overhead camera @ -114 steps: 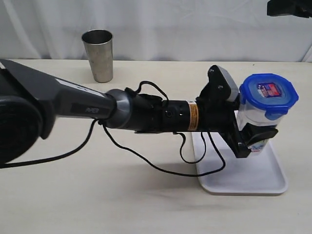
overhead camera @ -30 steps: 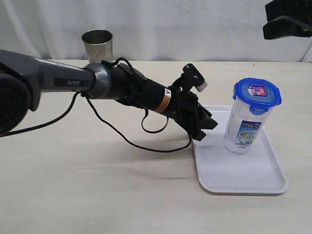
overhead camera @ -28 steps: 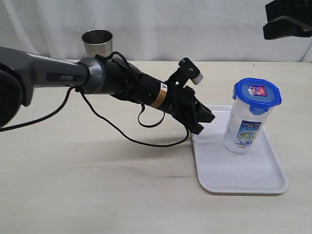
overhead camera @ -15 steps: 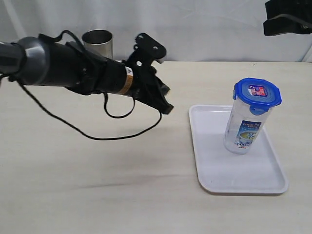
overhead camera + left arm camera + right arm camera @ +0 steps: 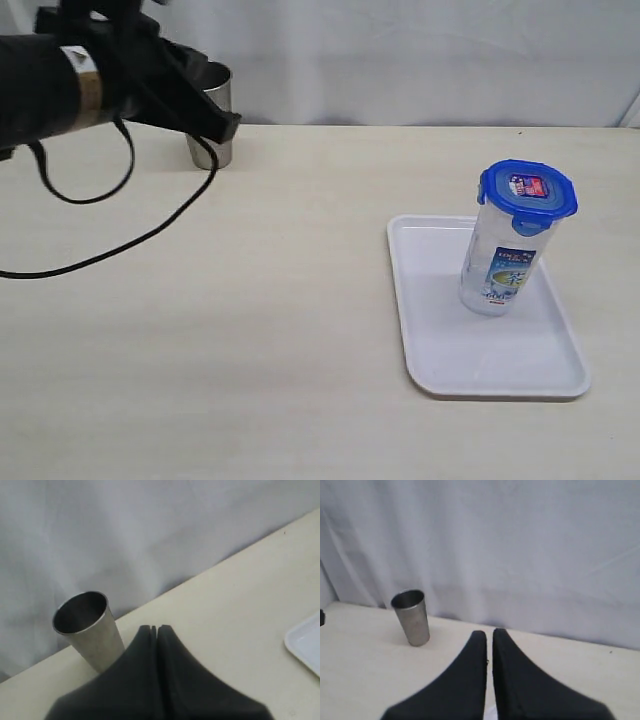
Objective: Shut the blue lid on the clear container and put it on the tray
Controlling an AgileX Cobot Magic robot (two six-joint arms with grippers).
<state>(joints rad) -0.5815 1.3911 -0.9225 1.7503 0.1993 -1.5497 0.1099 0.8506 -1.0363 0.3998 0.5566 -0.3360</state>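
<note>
We see the clear container (image 5: 503, 268) standing upright on the tray (image 5: 440, 352), in the right half of the exterior view, and it rests on the far part of the tray, closer to the right rim than to the left one. The blue lid (image 5: 528, 197) sits on top of the container with its flaps down, and the small sticker on it faces up. The tray lies flat on the bench (image 5: 300, 300). Nothing touches the container or the lid. The left tool (image 5: 230, 125) is in the upper left of the exterior view, well apart from the tray, and its tip is in front of the steel cup (image 5: 212, 152), which stands near the white curtain (image 5: 400, 60). In the left wrist view its two fingers (image 5: 145, 640) are pressed together and they hold nothing. A black cable (image 5: 130, 240) hangs down from this arm. The right tool (image 5: 489, 632) appears only in the right wrist view; its fingers are almost together, with only a thin slit between them, and it is empty too.
</note>
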